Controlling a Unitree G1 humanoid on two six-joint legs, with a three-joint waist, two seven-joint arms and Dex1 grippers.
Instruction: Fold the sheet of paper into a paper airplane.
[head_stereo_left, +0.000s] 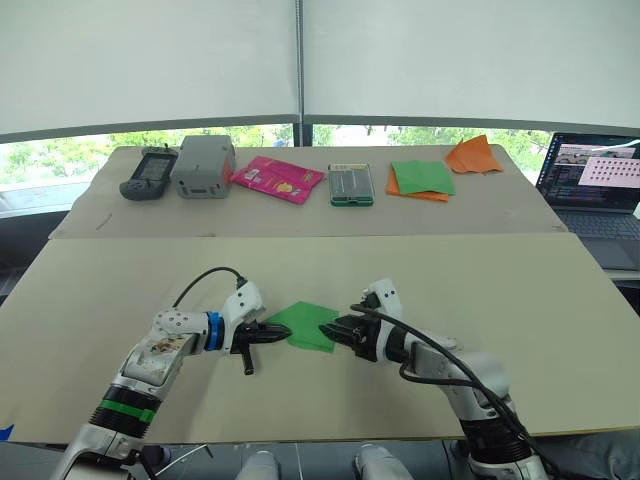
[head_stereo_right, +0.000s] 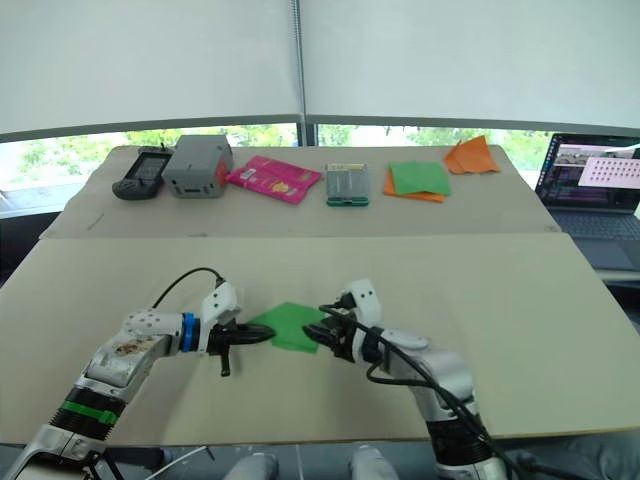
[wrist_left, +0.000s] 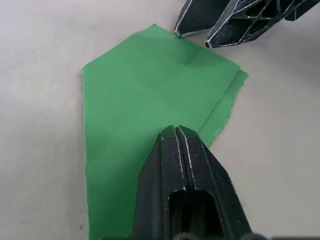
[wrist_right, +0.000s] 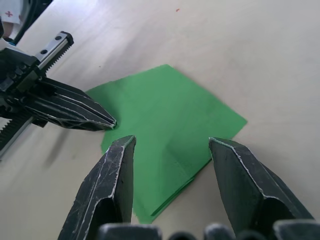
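Note:
The sheet of paper (head_stereo_left: 308, 325) lies flat on the near table, bright green and folded into layers, with one pointed corner and a lower layer showing along one edge (wrist_left: 227, 102). My left gripper (head_stereo_left: 286, 333) is shut. Its joined tips (wrist_left: 175, 130) rest on top of the sheet's left part without pinching it. My right gripper (head_stereo_left: 328, 329) is open at the sheet's right side, its two fingers (wrist_right: 120, 165) spread over the paper's near edge. The two grippers' tips almost meet over the sheet. The paper airplane is not made yet.
On the far table stand a handheld device (head_stereo_left: 148, 173), a grey box (head_stereo_left: 204, 165), a pink packet (head_stereo_left: 278, 179), a small green-and-white box (head_stereo_left: 351, 184), a green sheet on orange paper (head_stereo_left: 421, 179) and crumpled orange paper (head_stereo_left: 473, 155). A laptop (head_stereo_left: 598, 185) sits far right.

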